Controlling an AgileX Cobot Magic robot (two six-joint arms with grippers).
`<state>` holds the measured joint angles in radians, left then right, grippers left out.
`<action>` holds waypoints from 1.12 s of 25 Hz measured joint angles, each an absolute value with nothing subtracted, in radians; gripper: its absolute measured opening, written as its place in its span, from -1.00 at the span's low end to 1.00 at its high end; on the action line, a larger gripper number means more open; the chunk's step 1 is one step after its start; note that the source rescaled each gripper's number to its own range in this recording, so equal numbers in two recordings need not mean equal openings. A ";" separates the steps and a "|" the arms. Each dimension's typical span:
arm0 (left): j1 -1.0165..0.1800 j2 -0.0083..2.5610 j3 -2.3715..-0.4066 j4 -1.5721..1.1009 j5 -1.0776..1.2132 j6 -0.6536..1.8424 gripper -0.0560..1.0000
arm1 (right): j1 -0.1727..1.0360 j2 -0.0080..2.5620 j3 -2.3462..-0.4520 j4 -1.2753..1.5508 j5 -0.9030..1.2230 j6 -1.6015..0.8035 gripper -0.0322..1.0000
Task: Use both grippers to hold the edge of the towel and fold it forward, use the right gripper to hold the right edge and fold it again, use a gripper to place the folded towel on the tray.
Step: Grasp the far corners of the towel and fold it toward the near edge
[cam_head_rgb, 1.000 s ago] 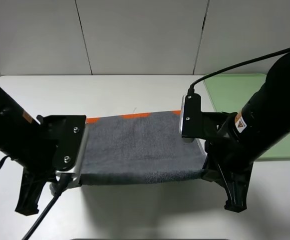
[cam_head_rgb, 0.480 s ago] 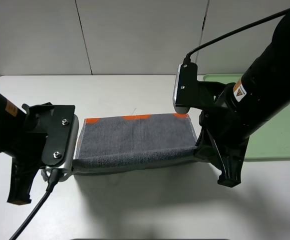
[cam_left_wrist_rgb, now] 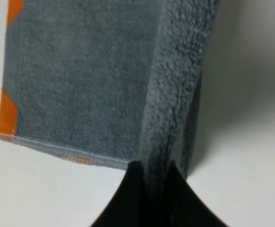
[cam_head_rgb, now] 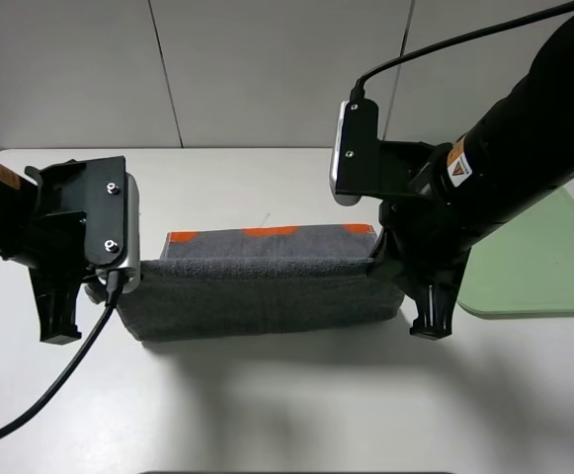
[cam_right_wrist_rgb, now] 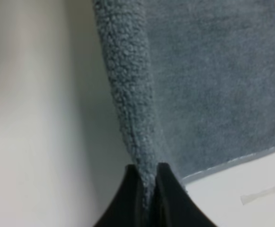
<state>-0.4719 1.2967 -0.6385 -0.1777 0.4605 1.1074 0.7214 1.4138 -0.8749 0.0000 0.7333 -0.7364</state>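
Here, the black left gripper (cam_left_wrist_rgb: 154, 174) and black right gripper (cam_right_wrist_rgb: 149, 177) each pinch the dark grey terry towel (cam_head_rgb: 257, 296) by its plain edge, raised over the white table (cam_head_rgb: 267, 415) (pale green plastic tray (cam_head_rgb: 533, 257) lying just right).

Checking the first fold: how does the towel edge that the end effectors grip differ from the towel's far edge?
The gripped edge is plain dark grey; the far edge carries orange patches. The gripped edge is raised, pinched at its ends by the left end effector and the right end effector; the far edge lies flat on the table, untouched. Both belong to the same towel and run roughly parallel.
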 joint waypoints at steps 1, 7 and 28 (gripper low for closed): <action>-0.470 1.297 -0.638 -0.178 0.461 1.117 -0.89 | 0.721 1.426 -0.875 0.000 0.730 -0.740 -0.94; -0.458 1.297 -0.638 -0.175 0.427 1.127 -0.89 | 0.721 1.469 -0.875 -0.025 0.689 -0.754 -0.94; -0.452 1.465 -0.673 -0.149 0.302 1.130 -0.89 | 0.667 1.559 -0.963 -0.067 0.669 -0.765 -0.94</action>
<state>-0.4516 1.4647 -0.6726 -0.1493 0.3016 1.1305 0.6675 1.5594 -0.9634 -0.0670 0.6686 -0.7650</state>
